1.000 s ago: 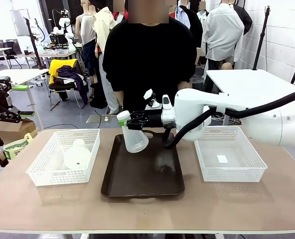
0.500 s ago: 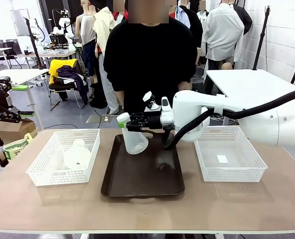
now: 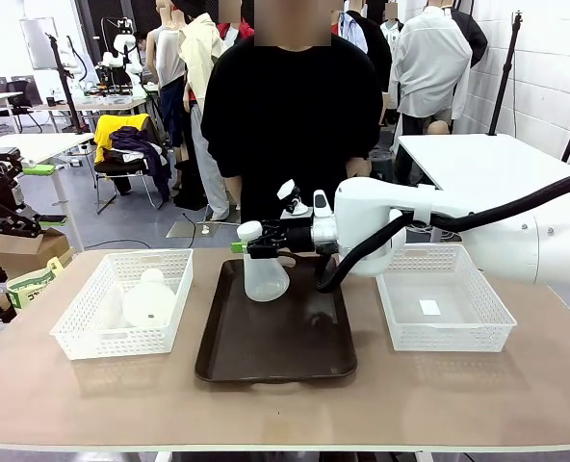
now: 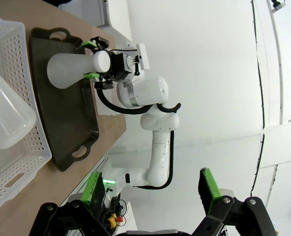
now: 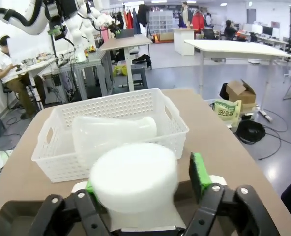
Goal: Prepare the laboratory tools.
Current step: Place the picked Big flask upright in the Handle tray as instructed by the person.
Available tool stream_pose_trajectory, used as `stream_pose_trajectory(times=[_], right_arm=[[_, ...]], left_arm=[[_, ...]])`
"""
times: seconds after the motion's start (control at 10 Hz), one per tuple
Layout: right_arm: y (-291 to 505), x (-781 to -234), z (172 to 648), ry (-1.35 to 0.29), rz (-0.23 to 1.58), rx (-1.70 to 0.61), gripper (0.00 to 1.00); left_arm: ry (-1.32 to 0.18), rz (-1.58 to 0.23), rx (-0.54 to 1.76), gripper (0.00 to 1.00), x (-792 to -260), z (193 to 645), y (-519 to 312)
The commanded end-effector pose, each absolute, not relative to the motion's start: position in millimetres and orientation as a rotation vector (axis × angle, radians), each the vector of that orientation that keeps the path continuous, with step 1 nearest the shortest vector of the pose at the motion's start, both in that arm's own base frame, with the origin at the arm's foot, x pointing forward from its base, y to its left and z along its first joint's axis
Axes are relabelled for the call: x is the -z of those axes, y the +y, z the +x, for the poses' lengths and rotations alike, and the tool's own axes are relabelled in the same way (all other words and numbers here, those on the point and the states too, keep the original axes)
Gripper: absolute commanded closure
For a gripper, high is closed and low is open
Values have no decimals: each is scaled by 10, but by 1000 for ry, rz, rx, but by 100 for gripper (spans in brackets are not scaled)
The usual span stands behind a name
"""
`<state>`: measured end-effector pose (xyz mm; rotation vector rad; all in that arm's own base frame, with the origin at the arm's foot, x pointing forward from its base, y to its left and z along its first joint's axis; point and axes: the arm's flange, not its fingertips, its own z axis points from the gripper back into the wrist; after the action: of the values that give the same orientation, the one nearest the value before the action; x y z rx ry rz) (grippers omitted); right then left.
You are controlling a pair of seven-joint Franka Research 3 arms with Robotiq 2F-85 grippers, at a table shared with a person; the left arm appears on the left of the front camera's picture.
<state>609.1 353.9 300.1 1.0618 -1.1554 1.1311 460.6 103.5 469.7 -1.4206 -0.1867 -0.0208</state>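
Your right gripper [image 3: 250, 243] sits part-open, loose round the neck of the frosted-white conical flask [image 3: 265, 279], upright at the far end of the dark brown handled tray [image 3: 275, 358]; back out crooked and a pad [image 5: 199, 174] could tip it

Flask on tray [image 3: 264, 277]: was frosted, translucent white.
Flask in left basket [image 3: 150, 298]: was frosted white too.
Tray [image 3: 275, 348]: was plain dark brown.
Left basket [image 3: 78, 339]: was white lattice.
Right basket [image 3: 446, 339]: was white lattice.
Bench [image 3: 439, 399]: was light tan.
Right gripper [image 3: 254, 243]: was black with green pads.
Person's top [image 3: 295, 125]: was black.
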Motion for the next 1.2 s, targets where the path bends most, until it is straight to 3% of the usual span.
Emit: stream_pose_trajectory(times=[0.0, 0.2, 0.6, 1.1], right_arm=[[3530, -3009, 6069, -1146, 1010, -1123, 0], [3500, -3120, 5985, -1035, 938, -1084, 0], [3347, -3387, 5796, -988, 709, -1056, 0], [3256, -3452, 5724, -917, 691, -990, 0]], left_arm=[[-191, -1422, 23, 0, -4718, 4600, 1044], [-191, -1422, 23, 0, -4718, 4600, 1044], [-191, -1422, 23, 0, -4718, 4600, 1044], [-191, -1422, 23, 0, -4718, 4600, 1044]])
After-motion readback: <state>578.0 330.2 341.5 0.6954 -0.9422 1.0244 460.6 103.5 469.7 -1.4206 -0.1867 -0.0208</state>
